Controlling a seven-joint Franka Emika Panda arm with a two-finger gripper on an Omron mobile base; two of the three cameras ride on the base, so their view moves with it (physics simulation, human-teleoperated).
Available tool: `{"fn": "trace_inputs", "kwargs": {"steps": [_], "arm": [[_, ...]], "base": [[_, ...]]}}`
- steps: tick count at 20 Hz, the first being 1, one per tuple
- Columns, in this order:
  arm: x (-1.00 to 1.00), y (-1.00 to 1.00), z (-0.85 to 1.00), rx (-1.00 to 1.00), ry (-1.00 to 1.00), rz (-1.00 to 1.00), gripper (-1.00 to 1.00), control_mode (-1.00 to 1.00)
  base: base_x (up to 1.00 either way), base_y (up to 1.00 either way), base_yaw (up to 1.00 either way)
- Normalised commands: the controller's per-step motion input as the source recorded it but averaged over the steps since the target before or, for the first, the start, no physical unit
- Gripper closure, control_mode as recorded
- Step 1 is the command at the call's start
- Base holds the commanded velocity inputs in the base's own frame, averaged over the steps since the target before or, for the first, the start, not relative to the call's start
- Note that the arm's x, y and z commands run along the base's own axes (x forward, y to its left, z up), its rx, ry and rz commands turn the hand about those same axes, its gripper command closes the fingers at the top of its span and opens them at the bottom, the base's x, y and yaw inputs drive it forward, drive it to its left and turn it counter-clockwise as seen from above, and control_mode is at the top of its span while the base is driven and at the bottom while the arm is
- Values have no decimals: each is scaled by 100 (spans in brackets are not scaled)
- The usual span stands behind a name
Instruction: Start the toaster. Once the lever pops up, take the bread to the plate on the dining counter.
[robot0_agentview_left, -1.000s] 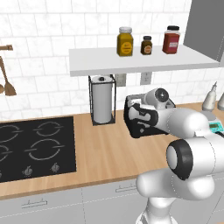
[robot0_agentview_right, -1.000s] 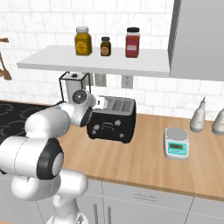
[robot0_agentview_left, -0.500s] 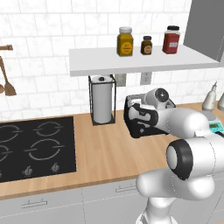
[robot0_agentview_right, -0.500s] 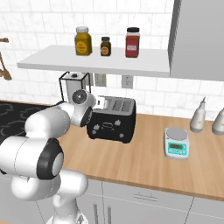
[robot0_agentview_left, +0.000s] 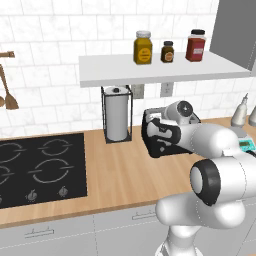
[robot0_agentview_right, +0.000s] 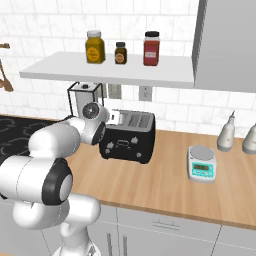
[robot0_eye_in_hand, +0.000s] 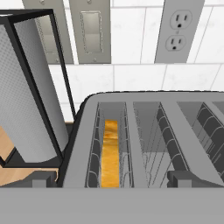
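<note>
The black toaster (robot0_agentview_right: 127, 143) stands on the wood worktop against the tiled wall, and my arm hides part of it in the left base view (robot0_agentview_left: 159, 141). Seen from above, its grey top (robot0_eye_in_hand: 148, 131) shows several slots. The bread (robot0_eye_in_hand: 110, 153) sits deep in the leftmost slot, a golden-tan edge between the wires. My gripper (robot0_eye_in_hand: 113, 179) hovers just over the toaster's left end, open, with one fingertip (robot0_eye_in_hand: 43, 178) on each side and nothing held. The plate and the dining counter are out of view.
A paper towel roll in a black wire holder (robot0_agentview_left: 116, 114) stands close to the toaster's left. A black hob (robot0_agentview_left: 40, 167) lies further left. Overhead is a shelf (robot0_agentview_left: 165, 67) with three jars. A small scale (robot0_agentview_right: 202, 163) and bottles (robot0_agentview_right: 226, 135) stand to the right.
</note>
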Motion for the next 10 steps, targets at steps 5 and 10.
{"fn": "trace_inputs", "kwargs": {"steps": [5,10], "arm": [[0,0,0,0,0,0,-100,-100],[0,0,0,0,0,0,-100,-100]], "base": [[0,0,0],[0,0,0]]}}
